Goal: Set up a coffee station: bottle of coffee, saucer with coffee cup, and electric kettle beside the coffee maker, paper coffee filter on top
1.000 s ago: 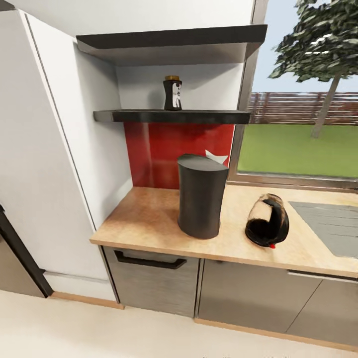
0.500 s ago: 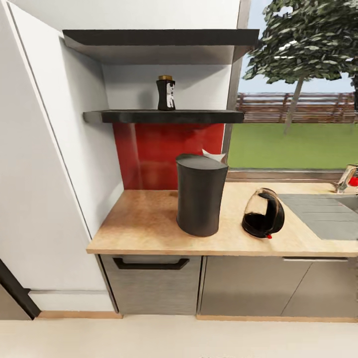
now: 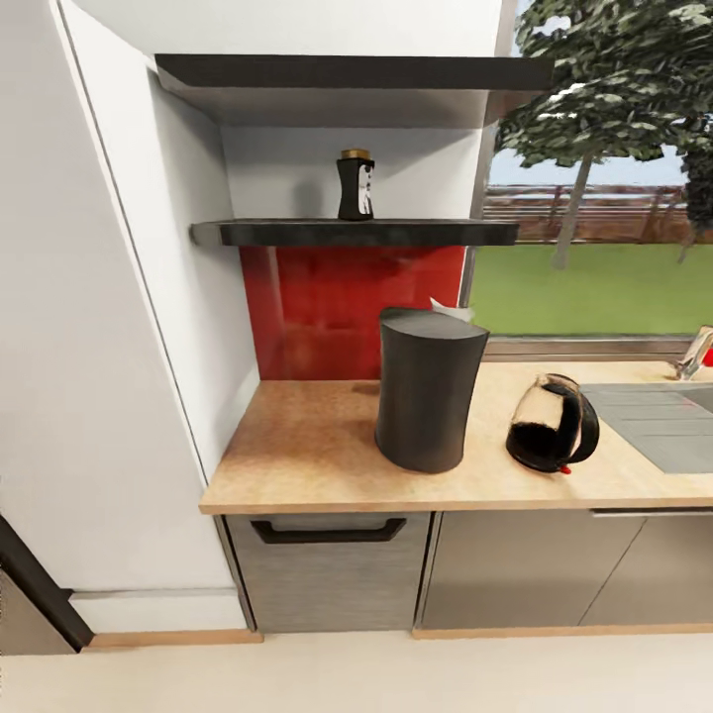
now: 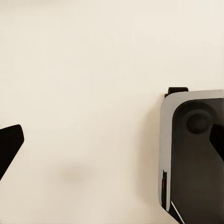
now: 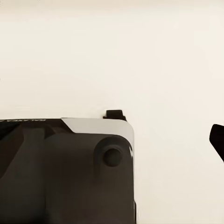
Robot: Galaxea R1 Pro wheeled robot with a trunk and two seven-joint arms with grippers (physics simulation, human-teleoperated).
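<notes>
The dark, cylinder-shaped coffee maker (image 3: 427, 392) stands on the wooden countertop (image 3: 297, 446). A white paper filter (image 3: 452, 309) peeks out behind its top edge. The glass electric kettle (image 3: 551, 424) with a black base and handle sits to its right, upright. A dark bottle of coffee (image 3: 356, 185) with a gold lid stands on the lower black shelf (image 3: 297, 234). My left gripper (image 4: 112, 144) hangs open over the pale floor, with nothing between its fingertips (image 4: 9, 145). My right gripper (image 5: 112, 140) also hangs over the floor, with one fingertip (image 5: 217, 140) showing at the frame edge.
A grey sink (image 3: 659, 421) and a faucet (image 3: 695, 355) lie at the counter's right. A white tall cabinet (image 3: 89, 327) bounds the left. A drawer with a black handle (image 3: 327, 533) is below. My own base (image 4: 196, 154) shows beside both grippers.
The head view has shifted and swung as the robot moved in front of the counter. The coffee maker, kettle and bottle kept their places.
</notes>
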